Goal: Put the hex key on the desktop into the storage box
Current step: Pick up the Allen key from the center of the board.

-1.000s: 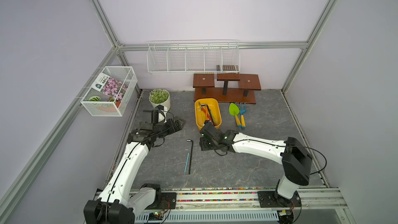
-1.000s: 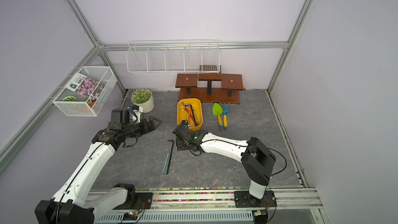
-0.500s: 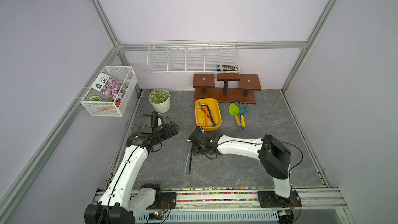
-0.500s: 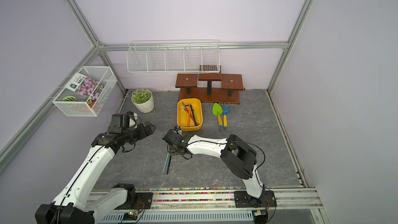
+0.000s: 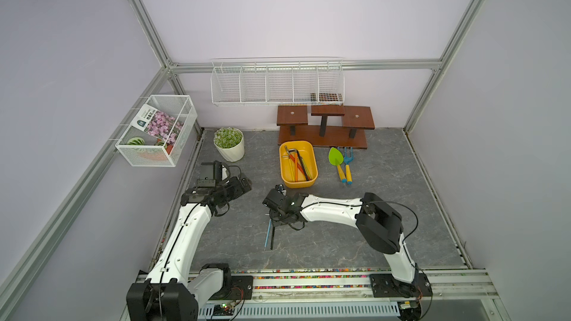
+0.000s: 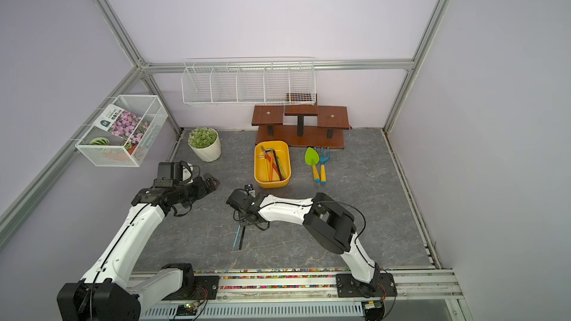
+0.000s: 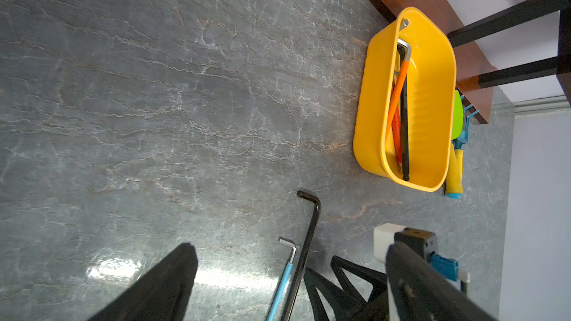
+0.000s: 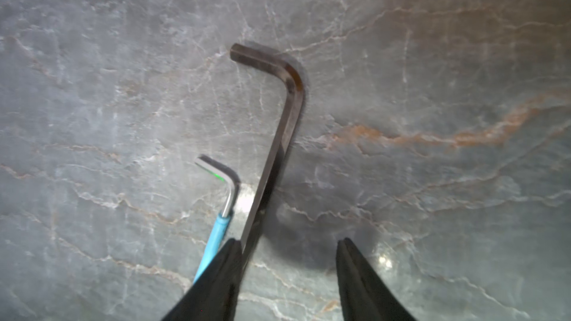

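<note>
1. Black steel hex key (image 8: 279, 149) lies flat on the bench (image 5: 386, 211), apart from the yellow box (image 5: 298, 183), beside a blue-handled key (image 8: 216, 233).
2. Right pincer (image 8: 289, 260) stands half open astride the black shaft, one fingertip right beside it, gripping nothing.
3. Left pincer (image 5: 246, 182) hangs wide open and empty, left of the box.

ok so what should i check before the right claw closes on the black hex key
1. Right claw open: ok.
2. Black key centred in the gap: not ok, its shaft passes under one finger.
3. Blue key clear of the grip: cannot tell, it lies close alongside.
4. Room in box: ok.
5. Left claw out of the way: ok.
</note>
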`<state>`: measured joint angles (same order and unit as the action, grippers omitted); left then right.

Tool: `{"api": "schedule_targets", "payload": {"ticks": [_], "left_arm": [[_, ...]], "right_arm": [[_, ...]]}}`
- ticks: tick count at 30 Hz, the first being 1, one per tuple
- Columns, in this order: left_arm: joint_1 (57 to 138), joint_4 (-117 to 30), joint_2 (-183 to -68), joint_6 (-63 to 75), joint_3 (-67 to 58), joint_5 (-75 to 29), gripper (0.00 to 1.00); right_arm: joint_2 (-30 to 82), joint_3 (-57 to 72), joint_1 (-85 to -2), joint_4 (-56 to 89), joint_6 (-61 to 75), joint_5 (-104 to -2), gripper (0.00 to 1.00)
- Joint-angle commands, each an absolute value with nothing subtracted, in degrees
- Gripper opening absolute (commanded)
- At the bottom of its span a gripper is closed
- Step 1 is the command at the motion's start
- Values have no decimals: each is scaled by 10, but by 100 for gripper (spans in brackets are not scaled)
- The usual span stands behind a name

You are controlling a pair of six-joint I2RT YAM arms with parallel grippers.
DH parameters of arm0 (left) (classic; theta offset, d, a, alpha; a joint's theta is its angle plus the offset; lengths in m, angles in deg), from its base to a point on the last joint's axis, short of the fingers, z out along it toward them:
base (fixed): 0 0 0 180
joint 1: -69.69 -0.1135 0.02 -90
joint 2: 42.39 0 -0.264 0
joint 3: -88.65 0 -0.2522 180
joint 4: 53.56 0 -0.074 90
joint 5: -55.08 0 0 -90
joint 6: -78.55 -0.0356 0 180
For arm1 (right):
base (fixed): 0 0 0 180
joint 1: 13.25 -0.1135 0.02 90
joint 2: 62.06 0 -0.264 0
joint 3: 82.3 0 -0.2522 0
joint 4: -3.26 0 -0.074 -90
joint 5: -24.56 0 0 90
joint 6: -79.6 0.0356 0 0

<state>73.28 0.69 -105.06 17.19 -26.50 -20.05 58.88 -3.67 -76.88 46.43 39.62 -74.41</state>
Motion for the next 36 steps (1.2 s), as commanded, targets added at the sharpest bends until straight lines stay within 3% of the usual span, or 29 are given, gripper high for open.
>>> {"api": "schedule_targets", "payload": {"ticks": [1,16,24,31,36], "left_arm": [[725,8,-1051,165,-265,-185,100],[722,6,-1045,162,-269,-167,100],[722,5,-1045,162,-269,-162,100],[722,5,-1049,160,-270,-152,100],[722,0,-1054,151,-270,-138,100]], "right_arm": [[607,-53,-773,482,403,-748,54],[645,-94,-774,566,404,-787,54],[621,-48,-770,598,426,-817,54],[554,61,-748,531,438,-799,54],[571,55,-753,521,434,-785,53]]}}
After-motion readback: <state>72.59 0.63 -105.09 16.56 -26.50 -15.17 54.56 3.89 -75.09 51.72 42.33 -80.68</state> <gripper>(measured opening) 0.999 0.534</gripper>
